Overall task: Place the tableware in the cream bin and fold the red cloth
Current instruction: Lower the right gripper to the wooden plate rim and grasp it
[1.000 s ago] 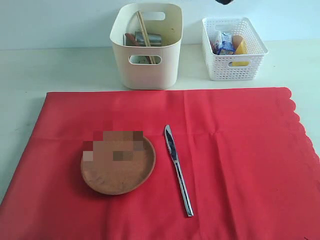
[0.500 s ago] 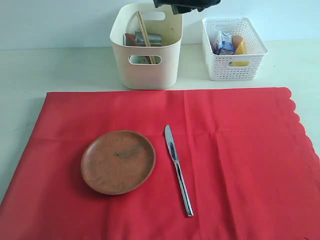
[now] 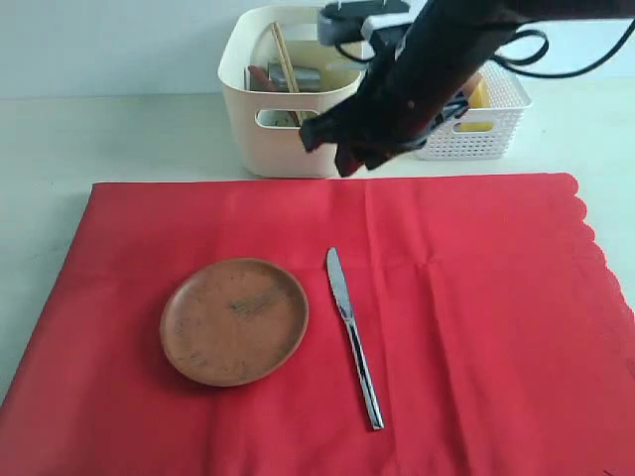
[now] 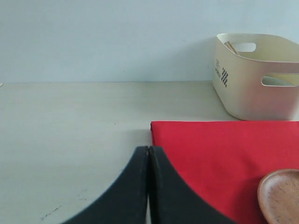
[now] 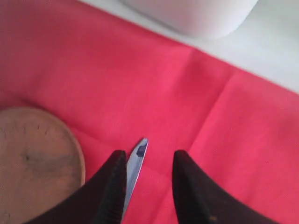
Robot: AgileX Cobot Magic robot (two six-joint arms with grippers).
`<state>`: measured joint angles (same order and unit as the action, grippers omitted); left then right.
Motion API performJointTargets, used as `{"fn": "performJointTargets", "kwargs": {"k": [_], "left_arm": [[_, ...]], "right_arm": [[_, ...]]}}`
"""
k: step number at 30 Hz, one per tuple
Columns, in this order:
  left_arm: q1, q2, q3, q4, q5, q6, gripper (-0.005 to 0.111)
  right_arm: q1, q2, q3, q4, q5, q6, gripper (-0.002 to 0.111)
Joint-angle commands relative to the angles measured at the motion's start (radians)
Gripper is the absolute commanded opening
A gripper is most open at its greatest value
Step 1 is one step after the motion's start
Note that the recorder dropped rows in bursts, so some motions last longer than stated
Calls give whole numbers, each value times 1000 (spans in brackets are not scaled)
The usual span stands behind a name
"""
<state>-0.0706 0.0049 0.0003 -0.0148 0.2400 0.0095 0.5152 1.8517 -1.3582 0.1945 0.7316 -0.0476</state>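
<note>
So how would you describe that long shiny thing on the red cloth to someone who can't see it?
Start at the big bright red cloth covering the pale table. Near its middle, beside the round brown plate, lies a slim silver steel knife. It is the only long, shiny thing there; the plate is round and dull.

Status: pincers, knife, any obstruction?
Right pincer open, empty, raised above red cloth, lined up on knife. Left pincer shut, empty, by cloth corner. Knife and plate unbinned. Nothing blocking knife.

Staged lab-like test bench (robot rig); bare pale wall (image 4: 93, 37); plain cream table (image 4: 70, 121)
</note>
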Motion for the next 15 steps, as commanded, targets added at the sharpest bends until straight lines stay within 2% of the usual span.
{"fn": "performJointTargets", "kwargs": {"k": [1, 7, 11, 15], "left_arm": [[2, -5, 0, 1, -2, 1, 1], [2, -5, 0, 1, -2, 1, 1], [2, -5, 0, 1, -2, 1, 1], [2, -5, 0, 1, -2, 1, 1]], "right_arm": [[70, -13, 92, 13, -30, -23, 33], [139, -9, 172, 15, -97, -17, 33], [148, 7, 188, 19, -124, 23, 33], [148, 49, 188, 107, -132, 33, 33]]}}
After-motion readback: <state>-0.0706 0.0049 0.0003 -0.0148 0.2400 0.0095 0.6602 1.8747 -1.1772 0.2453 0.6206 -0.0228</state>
